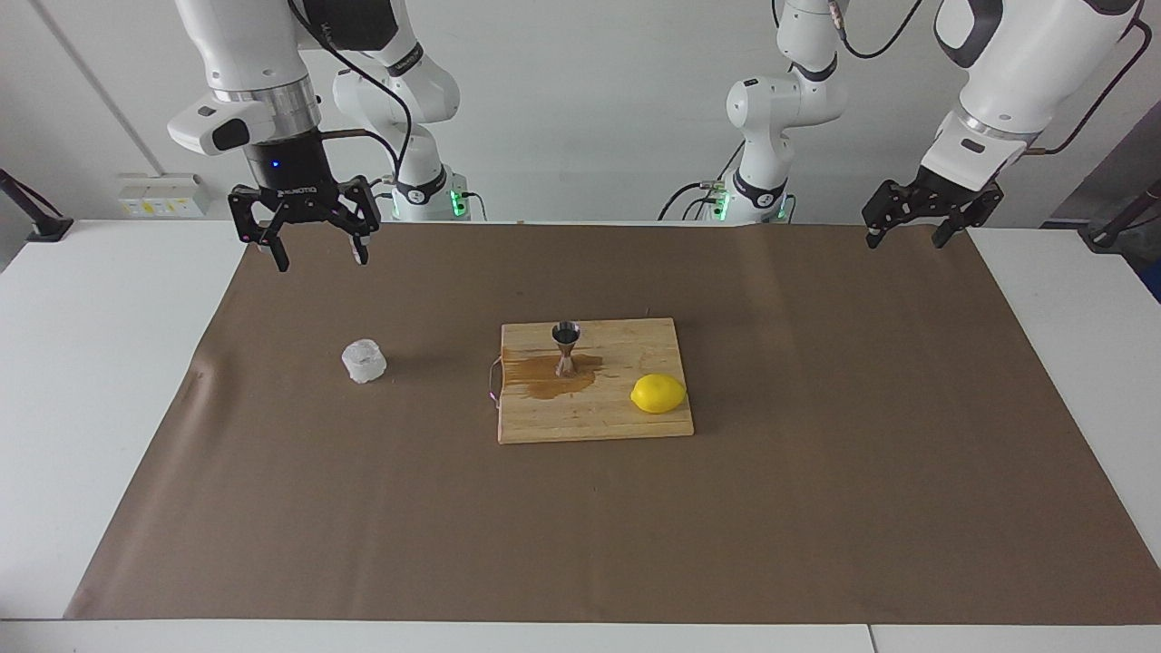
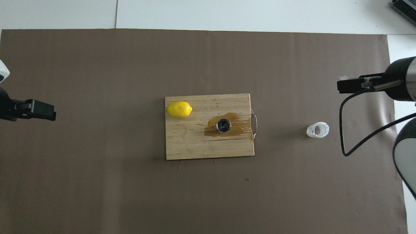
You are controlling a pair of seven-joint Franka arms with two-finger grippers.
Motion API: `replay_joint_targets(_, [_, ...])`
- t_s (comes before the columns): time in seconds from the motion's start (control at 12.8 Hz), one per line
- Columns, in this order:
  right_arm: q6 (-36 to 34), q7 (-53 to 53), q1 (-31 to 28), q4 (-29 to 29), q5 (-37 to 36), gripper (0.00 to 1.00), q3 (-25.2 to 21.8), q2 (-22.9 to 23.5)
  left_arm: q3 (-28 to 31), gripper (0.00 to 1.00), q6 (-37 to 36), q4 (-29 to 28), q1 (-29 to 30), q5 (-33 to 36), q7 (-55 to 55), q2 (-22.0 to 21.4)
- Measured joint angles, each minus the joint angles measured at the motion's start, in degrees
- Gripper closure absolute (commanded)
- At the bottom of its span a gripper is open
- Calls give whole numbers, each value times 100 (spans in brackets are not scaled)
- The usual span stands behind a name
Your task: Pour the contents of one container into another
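The small clear faceted glass cup stands upright on the brown paper toward the right arm's end of the table. The steel hourglass jigger stands upright on the wooden cutting board, in a brown puddle. My right gripper hangs open and empty in the air over the paper's edge, well apart from the cup. My left gripper waits open and empty over the paper at the left arm's end.
A yellow lemon lies on the board's corner toward the left arm's end. A wire handle sticks out of the board toward the cup. Brown paper covers most of the white table.
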Motion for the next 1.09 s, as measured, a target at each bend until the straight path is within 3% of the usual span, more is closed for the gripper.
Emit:
replay_joint_targets(0.47, [-764,622,-58,68,-44,0,-88,-63,0,0,0,0,0,0,0,0])
replay_joint_targets(0.7, [-1201,676,84,461,-51,0,-296,96,0,0,0,0,0,0,0,0])
replay_joint_targets(1.09, [-1305,716,313,554,-51,0,-563,152,0,0,0,0,0,0,0,0])
